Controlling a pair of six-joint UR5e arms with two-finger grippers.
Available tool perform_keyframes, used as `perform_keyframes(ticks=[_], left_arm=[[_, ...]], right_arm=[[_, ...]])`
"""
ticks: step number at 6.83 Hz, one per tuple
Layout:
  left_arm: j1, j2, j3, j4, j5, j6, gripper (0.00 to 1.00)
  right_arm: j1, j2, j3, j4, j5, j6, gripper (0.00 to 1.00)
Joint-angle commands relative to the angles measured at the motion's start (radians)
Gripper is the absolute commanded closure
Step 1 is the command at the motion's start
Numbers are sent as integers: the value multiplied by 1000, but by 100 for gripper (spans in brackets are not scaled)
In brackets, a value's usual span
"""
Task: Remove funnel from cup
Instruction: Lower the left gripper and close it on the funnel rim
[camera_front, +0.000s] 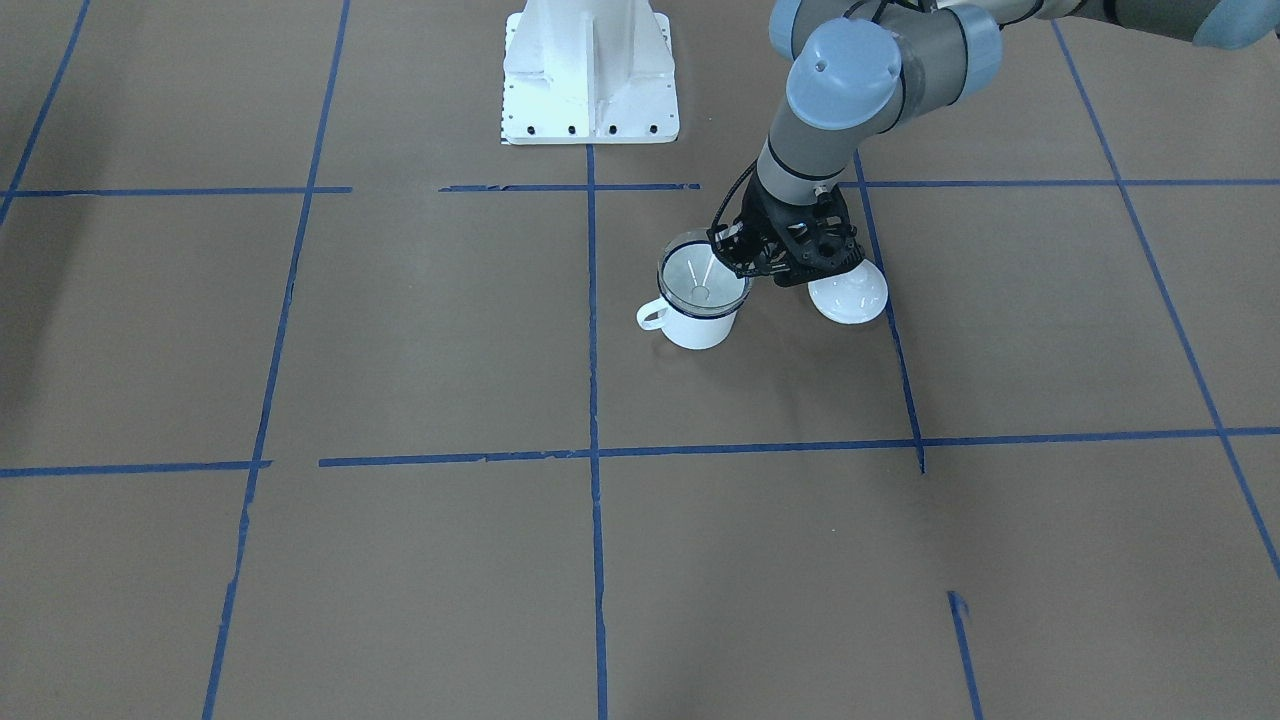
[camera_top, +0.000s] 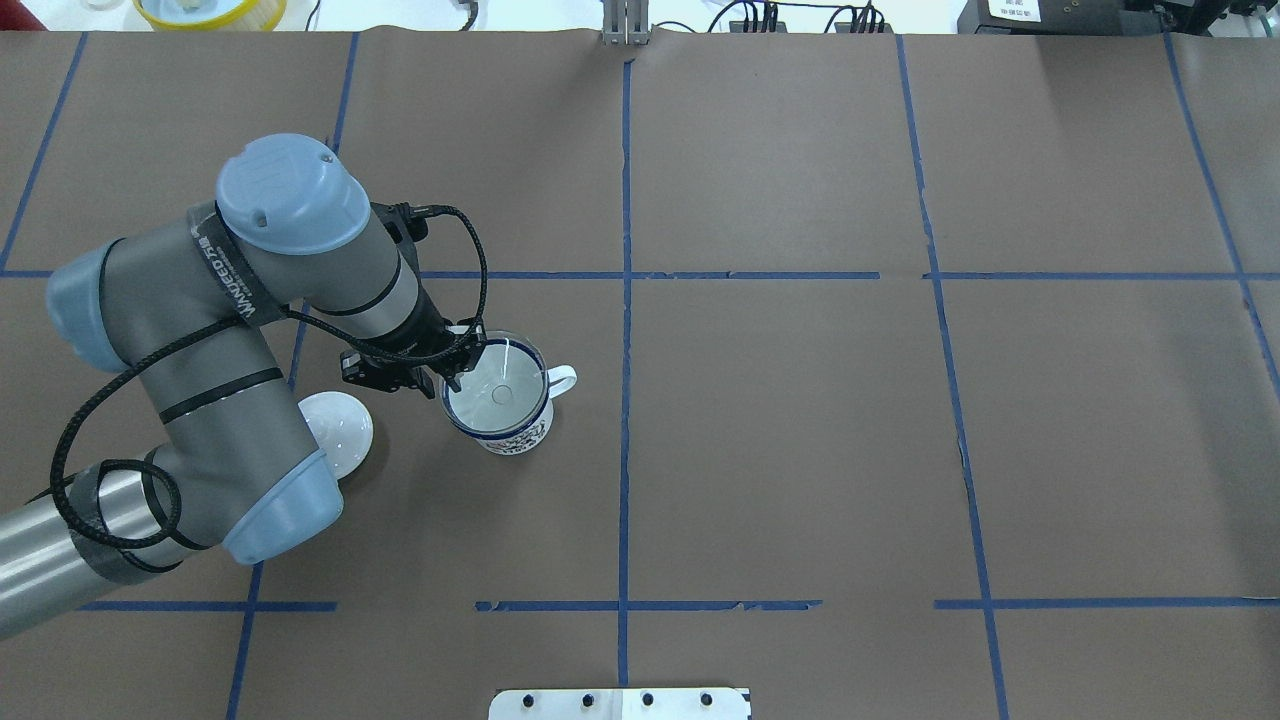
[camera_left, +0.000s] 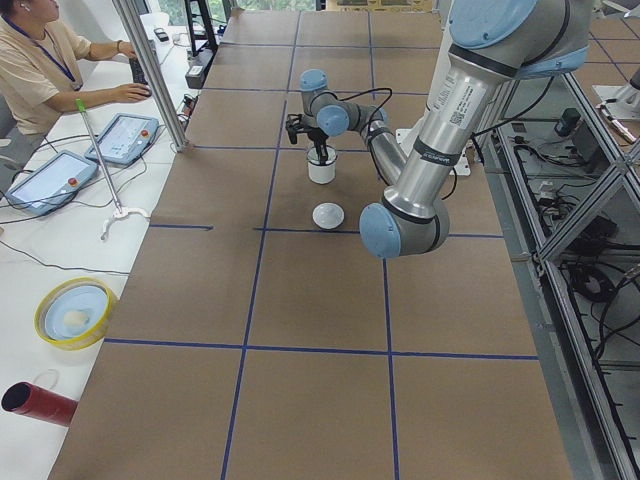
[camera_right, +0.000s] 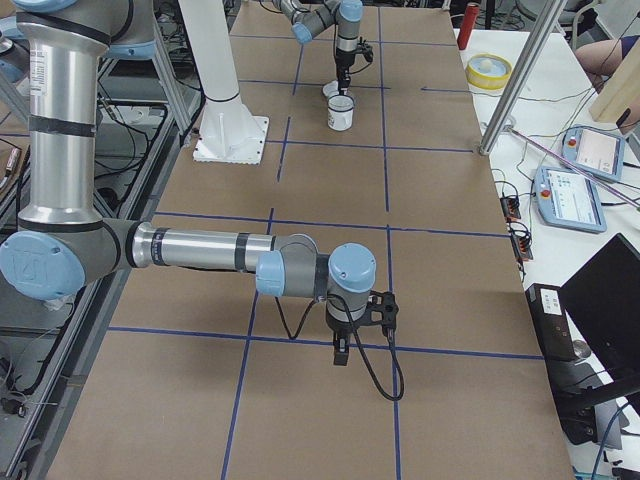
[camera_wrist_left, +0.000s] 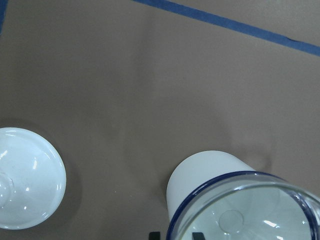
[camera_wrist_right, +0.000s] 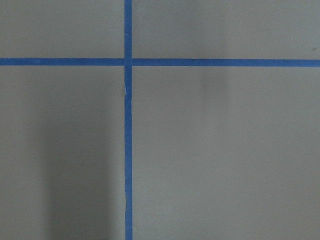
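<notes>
The cup, a white enamel mug with a dark blue rim, stands upright on the brown table, handle away from my left arm. The clear funnel sits in its mouth. It also shows in the overhead view and the left wrist view, above the cup's wall. My left gripper is at the funnel's near rim, its fingertips close together astride that rim, closing on it. My right gripper hangs far away over bare table; it is open.
A white round lid lies on the table right beside my left wrist, also in the left wrist view. The robot's white base stands behind the cup. Blue tape lines cross the table.
</notes>
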Motion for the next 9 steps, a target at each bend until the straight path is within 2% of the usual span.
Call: perform_keyframes(ticks=[1,4,9], left_arm=[[0,0,-7,0,0,0,76],[0,1,-9,2,2,-2,100],[-9,7,-64,5,3,-9,100]], right_arm=[[0,0,0,0,0,0,0],[0,0,0,0,0,0,0],[0,0,-1,0,0,0,0]])
